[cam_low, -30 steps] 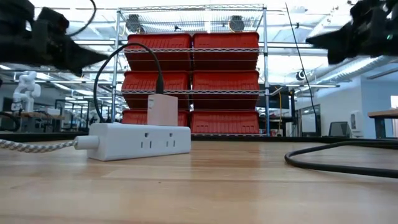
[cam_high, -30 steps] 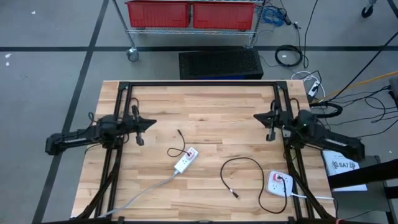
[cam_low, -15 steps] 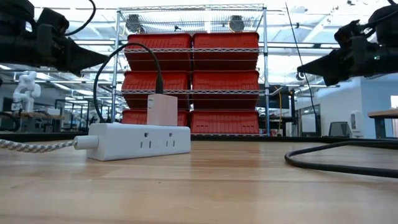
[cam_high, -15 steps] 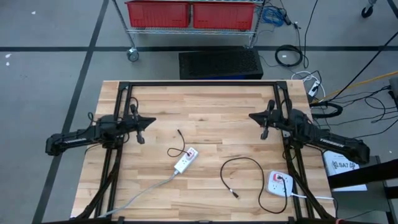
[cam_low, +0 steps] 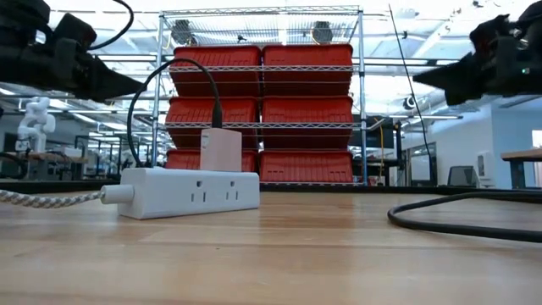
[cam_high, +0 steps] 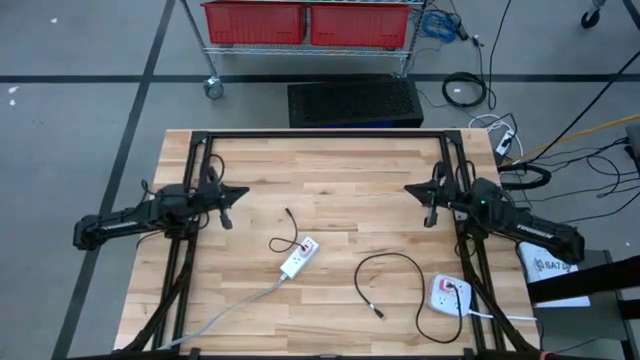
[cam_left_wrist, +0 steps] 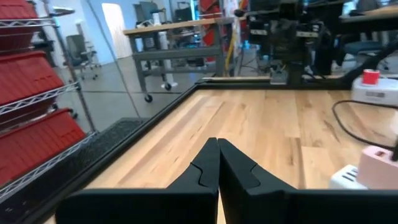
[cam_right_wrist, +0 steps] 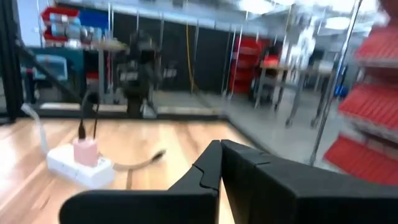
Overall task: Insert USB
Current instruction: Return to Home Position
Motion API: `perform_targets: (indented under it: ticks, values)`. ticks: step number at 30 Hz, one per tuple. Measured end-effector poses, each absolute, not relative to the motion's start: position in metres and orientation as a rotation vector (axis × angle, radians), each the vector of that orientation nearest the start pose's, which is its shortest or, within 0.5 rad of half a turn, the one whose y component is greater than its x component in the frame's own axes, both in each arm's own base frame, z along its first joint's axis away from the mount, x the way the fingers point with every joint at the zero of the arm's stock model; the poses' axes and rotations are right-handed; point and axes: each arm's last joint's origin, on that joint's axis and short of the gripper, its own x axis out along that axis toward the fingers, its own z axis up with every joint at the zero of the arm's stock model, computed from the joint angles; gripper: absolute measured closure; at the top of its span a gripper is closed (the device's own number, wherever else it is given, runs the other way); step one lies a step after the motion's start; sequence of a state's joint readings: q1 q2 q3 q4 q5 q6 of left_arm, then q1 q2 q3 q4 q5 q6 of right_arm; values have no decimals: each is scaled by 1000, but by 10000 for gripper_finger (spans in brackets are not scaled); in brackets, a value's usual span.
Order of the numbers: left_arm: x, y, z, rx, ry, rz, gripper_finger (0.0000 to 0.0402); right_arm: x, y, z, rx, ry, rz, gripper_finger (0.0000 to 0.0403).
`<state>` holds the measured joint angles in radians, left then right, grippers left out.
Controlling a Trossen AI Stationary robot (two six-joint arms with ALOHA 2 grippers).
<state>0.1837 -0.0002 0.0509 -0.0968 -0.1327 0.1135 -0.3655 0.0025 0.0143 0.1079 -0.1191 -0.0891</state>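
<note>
Right gripper (cam_high: pixel 430 213) has drawn back slightly toward its own table edge since half a second ago; left gripper (cam_high: pixel 226 216) has also eased back a little. Left gripper hangs above the left side of the table (cam_high: pixel 340 170), its fingers clenched together on nothing, as its wrist view confirms. Right gripper hangs above the right side, likewise clenched and empty. Both are well apart from the work items.

Pink charger adapter (cam_low: pixel 221 150) stands upright in the white outlet extension (cam_low: pixel 190 191), which lies near the table's middle, toward the front. Black USB cable (cam_low: pixel 161 85) is seated in the adapter's top and arcs up and over; its far end rests on the wood near the extension. Second black cable (cam_high: pixel 390 275) lies in a loose loop to the right. Second white outlet block (cam_high: pixel 450 293), carrying a red piece, sits near the front right corner.
</note>
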Motion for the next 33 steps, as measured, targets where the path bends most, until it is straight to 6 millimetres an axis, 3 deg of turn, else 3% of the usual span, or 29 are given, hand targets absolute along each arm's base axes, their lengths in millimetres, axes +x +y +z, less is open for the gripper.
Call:
perform_targets:
  ticks: [12,24,33]
  values:
    - [91,23,172,84,59,383,400,97,-39,160,-23,100,-410,403]
    - [91,24,172,84,59,422,400,98,-38,159,-1,103,-388,403]
    - [91,24,172,85,59,423,382,98,-38,159,271,48,-405,403]
